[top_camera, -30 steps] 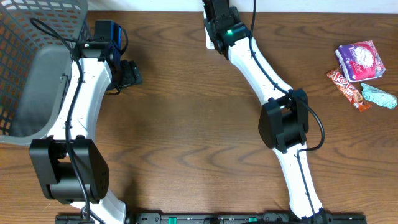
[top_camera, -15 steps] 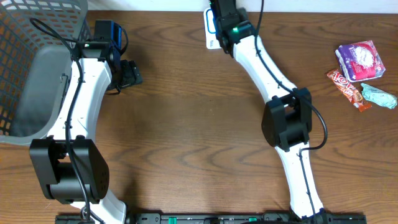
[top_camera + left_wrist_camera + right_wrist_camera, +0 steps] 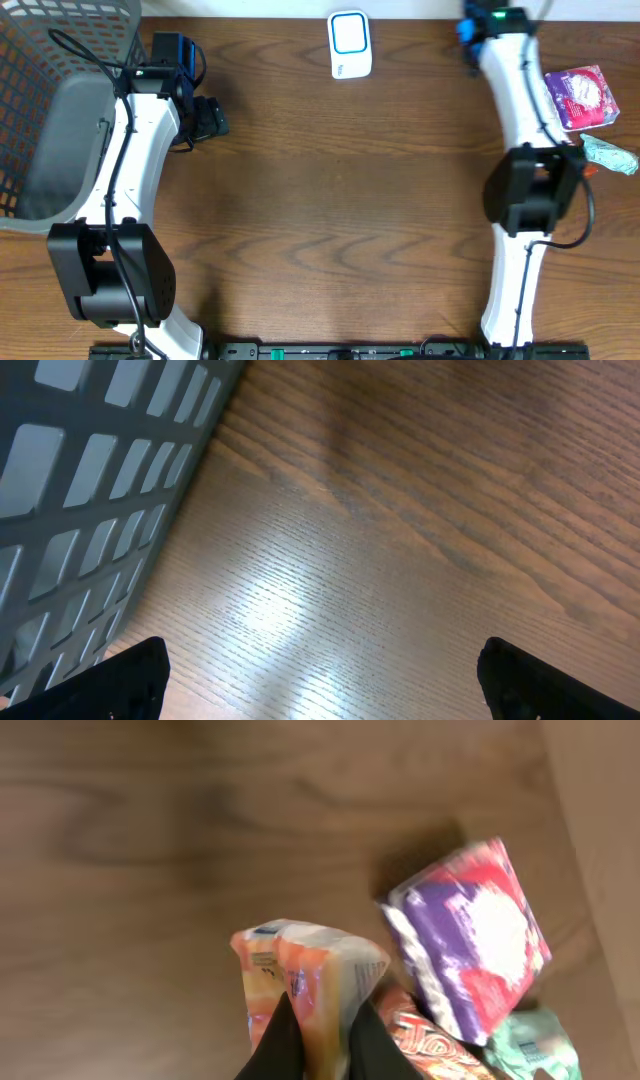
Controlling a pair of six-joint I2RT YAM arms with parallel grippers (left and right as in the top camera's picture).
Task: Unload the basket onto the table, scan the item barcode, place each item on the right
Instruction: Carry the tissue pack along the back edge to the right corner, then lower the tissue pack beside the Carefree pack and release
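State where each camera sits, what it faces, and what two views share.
Overhead: above the table, looking straight down; left arm and right arm show.
Left wrist: looks down at wood beside the basket; left fingers open at the corners.
Right wrist: looks down past right fingers shut on an orange packet.
Shared: purple packet in overhead and right wrist.

From overhead: looks straight down from high up, taking in most of the table (image 3: pixel 320 200), the left arm (image 3: pixel 125 170), the right arm (image 3: pixel 520 120), the basket (image 3: pixel 40 60) on the left and the scanner (image 3: pixel 350 45) at the far edge. From the left wrist: faces down, close over bare wood beside that same basket. From the right wrist: faces down, blurred, past an orange packet (image 3: pixel 310 980) near the lens. Shares the purple packet (image 3: pixel 465 950) with overhead.
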